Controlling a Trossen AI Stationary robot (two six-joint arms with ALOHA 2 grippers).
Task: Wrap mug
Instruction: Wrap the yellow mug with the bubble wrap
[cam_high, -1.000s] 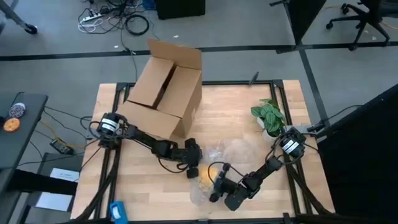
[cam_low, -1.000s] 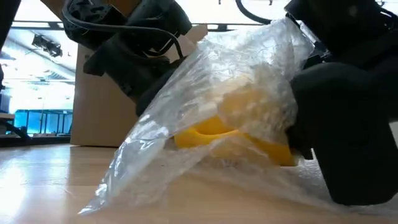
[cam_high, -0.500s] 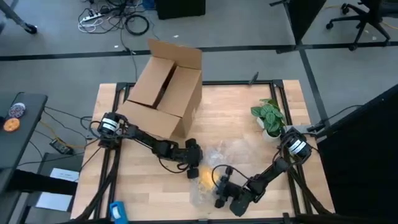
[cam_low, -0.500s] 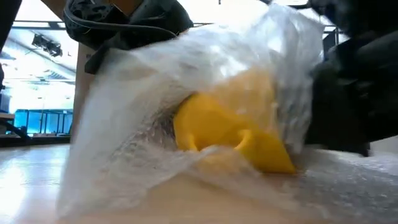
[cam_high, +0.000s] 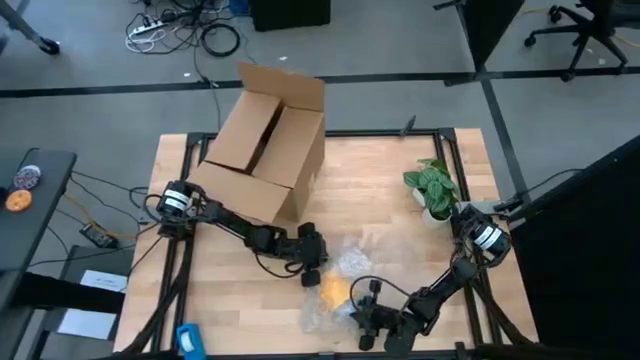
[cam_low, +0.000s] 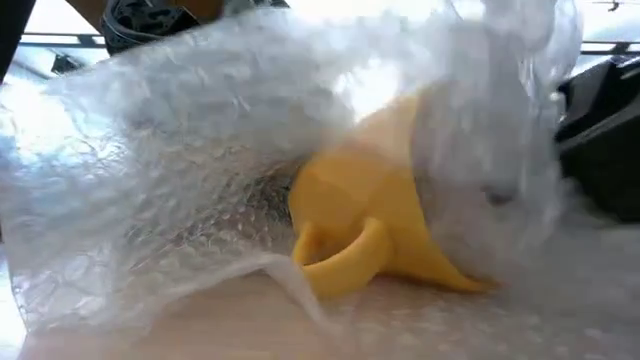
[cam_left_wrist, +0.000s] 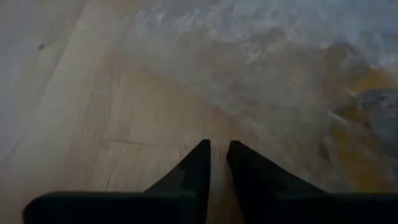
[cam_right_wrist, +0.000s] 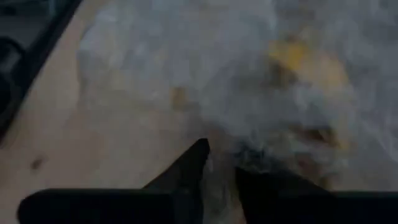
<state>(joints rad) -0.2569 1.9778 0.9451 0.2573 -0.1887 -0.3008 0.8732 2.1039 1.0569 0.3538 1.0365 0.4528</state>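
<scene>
Mug under bubble wrap at the worktop's near edge

The right claw (cam_high: 362, 318), fingers nearly closed on a fold of the bubble wrap (cam_high: 350, 262), sits at the near edge; the yellow mug (cam_high: 334, 290) lies on its side just beyond it, the left claw (cam_high: 313, 277) over bare wood on the mug's other side, fingers almost shut. Bare worktop (cam_high: 230, 290) opens toward the left edge; cardboard box (cam_high: 265, 145) and plant (cam_high: 432, 186) stand farther back. No writing legible.

Open cardboard box (cam_high: 265, 145) tipped at the table's far left part. Small potted plant (cam_high: 432, 187) near the right edge of the wooden table (cam_high: 390, 170). Crinkly bubble wrap (cam_low: 190, 170) bunched near the front edge. Cables (cam_high: 185, 35) on the floor beyond.
</scene>
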